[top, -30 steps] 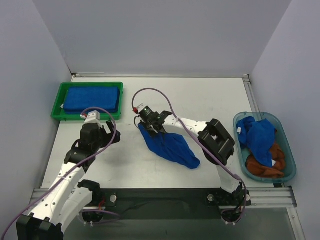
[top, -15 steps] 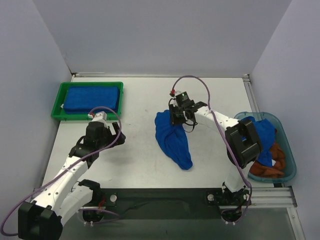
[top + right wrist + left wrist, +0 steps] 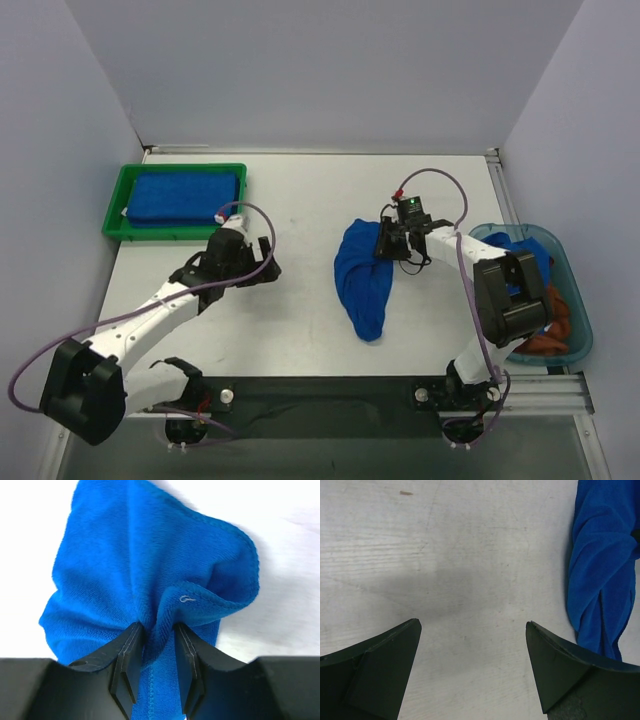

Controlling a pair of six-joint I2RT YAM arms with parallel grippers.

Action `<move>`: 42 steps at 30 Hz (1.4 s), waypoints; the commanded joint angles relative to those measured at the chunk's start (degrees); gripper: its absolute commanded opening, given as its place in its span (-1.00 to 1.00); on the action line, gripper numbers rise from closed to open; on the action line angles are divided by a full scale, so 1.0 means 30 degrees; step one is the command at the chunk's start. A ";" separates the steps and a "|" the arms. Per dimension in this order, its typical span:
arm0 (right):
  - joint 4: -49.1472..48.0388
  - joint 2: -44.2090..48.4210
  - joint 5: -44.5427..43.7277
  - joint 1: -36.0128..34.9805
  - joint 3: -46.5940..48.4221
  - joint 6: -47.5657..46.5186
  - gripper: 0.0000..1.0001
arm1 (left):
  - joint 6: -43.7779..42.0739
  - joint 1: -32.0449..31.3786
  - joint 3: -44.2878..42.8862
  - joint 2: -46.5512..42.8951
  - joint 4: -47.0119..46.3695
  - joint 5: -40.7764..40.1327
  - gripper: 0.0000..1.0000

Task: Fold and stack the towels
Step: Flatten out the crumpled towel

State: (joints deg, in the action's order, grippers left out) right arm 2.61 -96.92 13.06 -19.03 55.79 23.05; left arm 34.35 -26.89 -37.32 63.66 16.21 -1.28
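A crumpled blue towel (image 3: 362, 285) lies in a long heap at the table's middle, and its upper right end is at my right gripper (image 3: 386, 243). In the right wrist view a raised fold of that towel (image 3: 150, 555) fills the narrow gap of the right gripper (image 3: 157, 627), touching both pads. My left gripper (image 3: 270, 264) hovers wide open over bare table to the towel's left. The left wrist view shows that gripper (image 3: 472, 622) holding nothing, with the towel (image 3: 600, 580) at the right edge. A folded blue towel (image 3: 185, 197) lies in the green tray (image 3: 112, 218).
A teal bin (image 3: 480, 300) at the right edge holds another blue towel (image 3: 515, 268) on top of a rust-brown one (image 3: 545, 338). Walls close in the table at the back and both sides. The right arm's cable loops above its wrist.
The right gripper dragged the towel's end rightward across the table, and its jaws have parted a little. The left arm reached out rightward toward the towel, still open.
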 commanded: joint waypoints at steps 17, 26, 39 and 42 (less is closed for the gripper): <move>-0.2013 0.1576 0.1389 0.0453 -0.2073 0.1370 -0.37 | 0.1352 -0.5184 -1.1316 1.3874 -0.4466 -0.0922 0.90; -0.2452 0.1458 0.1067 0.0541 -0.2512 0.1750 -0.40 | 0.2114 -0.6679 -1.1088 1.5900 -0.4581 -0.1243 -0.14; -0.1750 0.3361 -0.0192 0.1419 -0.4093 0.1576 -0.52 | 0.3401 -0.7382 -0.5816 1.0371 -0.0631 -0.5020 -1.00; -0.1224 0.3889 -0.0778 0.1566 -0.4183 0.1254 -0.66 | 0.4162 -0.7790 -0.4297 0.8672 0.0397 -0.5461 -1.00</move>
State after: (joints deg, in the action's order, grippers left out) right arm -3.68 -88.51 13.87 -15.03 43.57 28.03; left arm 44.05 -48.95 -53.36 95.18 11.51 -13.63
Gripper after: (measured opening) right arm 0.202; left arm 0.036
